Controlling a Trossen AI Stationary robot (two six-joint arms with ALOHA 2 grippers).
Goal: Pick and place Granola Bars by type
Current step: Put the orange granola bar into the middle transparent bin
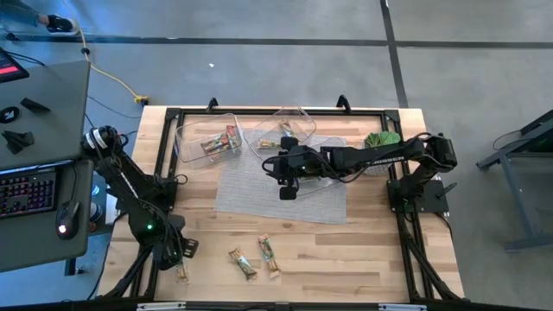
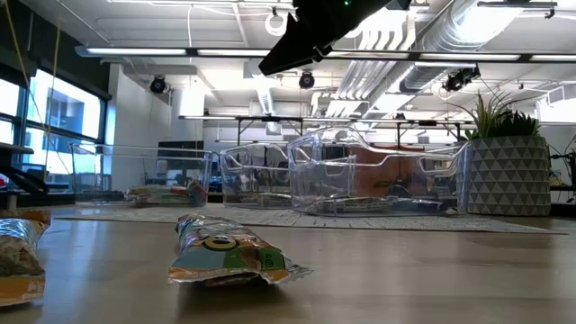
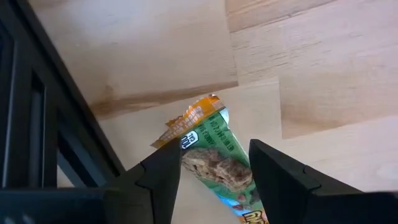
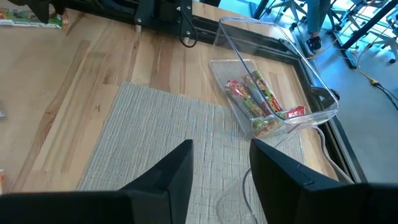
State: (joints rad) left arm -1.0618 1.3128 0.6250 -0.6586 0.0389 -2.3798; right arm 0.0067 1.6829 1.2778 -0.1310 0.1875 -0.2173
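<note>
Two arms are in our sight: at the bench's left front edge the left gripper has its jaws apart astride a green-tan bar, two bars lie mid-front, and the right gripper hovers partly closed above the mat.

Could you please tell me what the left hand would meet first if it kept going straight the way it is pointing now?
Most likely the green-wrapped granola bar lying on the wooden table. The left hand is open, with its fingers on either side of the bar, so it would reach the wrapper first; the depth between them is unclear.
</note>
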